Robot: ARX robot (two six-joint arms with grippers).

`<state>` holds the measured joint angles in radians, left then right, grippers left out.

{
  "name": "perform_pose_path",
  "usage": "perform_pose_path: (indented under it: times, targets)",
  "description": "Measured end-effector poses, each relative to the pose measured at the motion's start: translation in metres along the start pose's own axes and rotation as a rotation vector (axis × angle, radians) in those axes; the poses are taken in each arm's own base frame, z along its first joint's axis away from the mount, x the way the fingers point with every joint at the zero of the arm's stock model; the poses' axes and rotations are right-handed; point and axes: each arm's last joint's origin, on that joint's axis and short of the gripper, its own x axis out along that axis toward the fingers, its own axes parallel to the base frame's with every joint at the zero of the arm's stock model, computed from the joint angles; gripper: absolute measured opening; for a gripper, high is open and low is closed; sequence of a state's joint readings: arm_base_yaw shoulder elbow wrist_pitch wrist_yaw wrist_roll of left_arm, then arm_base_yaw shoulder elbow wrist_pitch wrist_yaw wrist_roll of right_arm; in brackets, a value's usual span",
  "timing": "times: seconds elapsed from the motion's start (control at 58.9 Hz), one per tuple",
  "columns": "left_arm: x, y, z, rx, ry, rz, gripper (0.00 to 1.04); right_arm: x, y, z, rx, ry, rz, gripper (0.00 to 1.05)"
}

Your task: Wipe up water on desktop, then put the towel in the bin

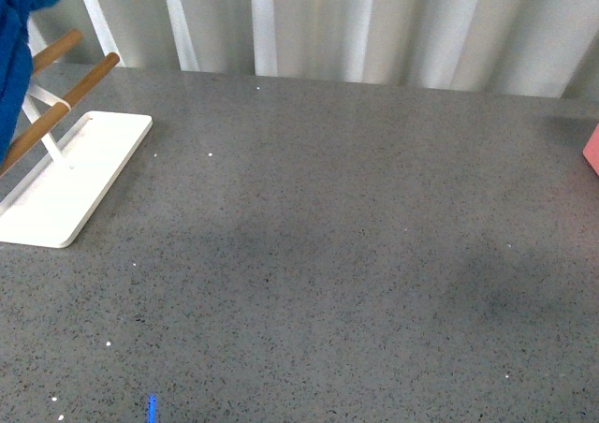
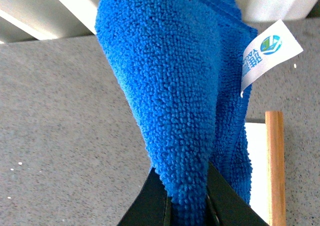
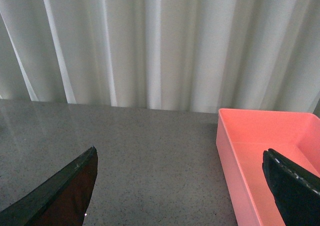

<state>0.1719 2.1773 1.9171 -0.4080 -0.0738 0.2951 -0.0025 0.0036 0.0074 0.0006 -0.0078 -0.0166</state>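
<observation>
The bright blue fluffy towel (image 2: 180,96) hangs bunched from my left gripper (image 2: 186,196), which is shut on it; its white tag (image 2: 262,56) sticks out to one side. In the front view only a blue edge of the towel (image 1: 17,58) shows at the far left, above the rack. The dark grey speckled desktop (image 1: 328,245) spreads across the view. No water is plainly visible on it. My right gripper (image 3: 180,181) is open above the desktop, one finger over the salmon-pink bin (image 3: 240,151). A corner of the bin (image 1: 592,150) shows at the right edge.
A white flat rack base (image 1: 70,175) with wooden rods (image 1: 65,100) stands at the left of the desktop, under the hanging towel. One wooden rod (image 2: 275,166) also shows beside the towel. White pleated curtains (image 1: 374,25) close off the back.
</observation>
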Motion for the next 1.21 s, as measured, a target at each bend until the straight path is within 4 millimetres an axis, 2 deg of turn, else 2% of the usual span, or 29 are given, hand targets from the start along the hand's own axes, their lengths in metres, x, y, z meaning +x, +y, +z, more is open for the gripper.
perform_pose_path:
  times: [0.136, 0.221, 0.306, 0.407, 0.509, 0.645, 0.849, 0.934, 1.002, 1.205]
  targets:
    - [-0.027, 0.018, 0.015, -0.026, -0.086, -0.001, 0.06, 0.0, 0.0, 0.0, 0.0, 0.0, 0.0, 0.98]
    - [-0.046, 0.022, 0.028, -0.06, -0.168, -0.045, 0.06, 0.0, 0.0, 0.0, 0.0, 0.0, 0.0, 0.98]
    - [-0.067, 0.018, 0.041, -0.096, -0.259, -0.097, 0.06, 0.0, 0.0, 0.0, 0.0, 0.0, 0.0, 0.98]
    - [-0.097, 0.001, 0.054, -0.134, -0.399, -0.208, 0.06, 0.0, 0.0, 0.0, 0.0, 0.0, 0.0, 0.98]
    - [-0.118, -0.023, 0.061, -0.171, -0.498, -0.342, 0.06, 0.0, 0.0, 0.0, 0.0, 0.0, 0.0, 0.98]
    - [-0.126, -0.058, 0.058, -0.215, -0.544, -0.502, 0.06, 0.0, 0.0, 0.0, 0.0, 0.0, 0.0, 0.98]
    - [-0.116, -0.132, 0.024, -0.218, -0.522, -0.716, 0.06, 0.0, 0.0, 0.0, 0.0, 0.0, 0.0, 0.98]
    - [-0.114, -0.173, 0.002, -0.212, -0.503, -0.837, 0.06, 0.0, 0.0, 0.0, 0.0, 0.0, 0.0, 0.98]
    - [-0.114, -0.198, -0.009, -0.226, -0.5, -0.92, 0.06, 0.0, 0.0, 0.0, 0.0, 0.0, 0.0, 0.98]
    - [-0.112, -0.248, -0.042, -0.278, -0.471, -1.066, 0.06, 0.0, 0.0, 0.0, 0.0, 0.0, 0.0, 0.98]
